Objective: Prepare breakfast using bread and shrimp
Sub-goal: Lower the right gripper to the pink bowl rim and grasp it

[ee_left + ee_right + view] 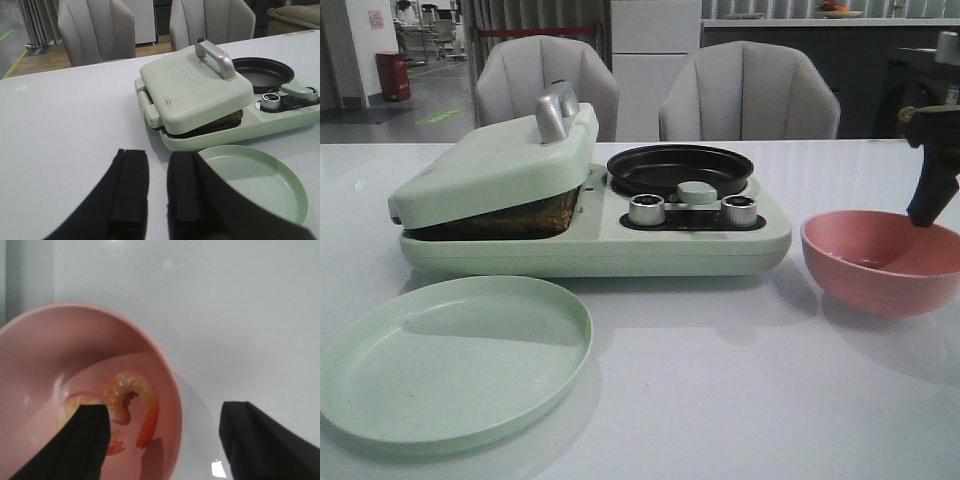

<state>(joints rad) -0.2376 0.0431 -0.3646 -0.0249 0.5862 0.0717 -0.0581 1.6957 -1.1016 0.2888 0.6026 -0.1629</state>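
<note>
Two curled orange-and-cream shrimp [131,402] lie on the floor of a pink bowl [75,330], one fully in view and a second partly hidden behind a finger of the right gripper [165,440]. That gripper hangs just above the bowl with its fingers spread wide apart, one finger over the inside of the bowl and the other outside the rim over bare table [720,400]; it holds nothing.

From the front, the right gripper [932,205] dips into the bowl [880,262] at the table's right edge. To its left stands a pale green breakfast maker [590,215] with a round black pan [680,170] and two silver knobs [646,209]. The maker's lid [195,90] is propped slightly open over something dark brown, probably the bread [515,213], though the gap is too shadowed to be sure.

The left gripper [157,192] hovers well above the table with its fingers nearly together, a narrow gap between them, gripping nothing. A green plate [260,180] sits just beside it, in front of the maker.
</note>
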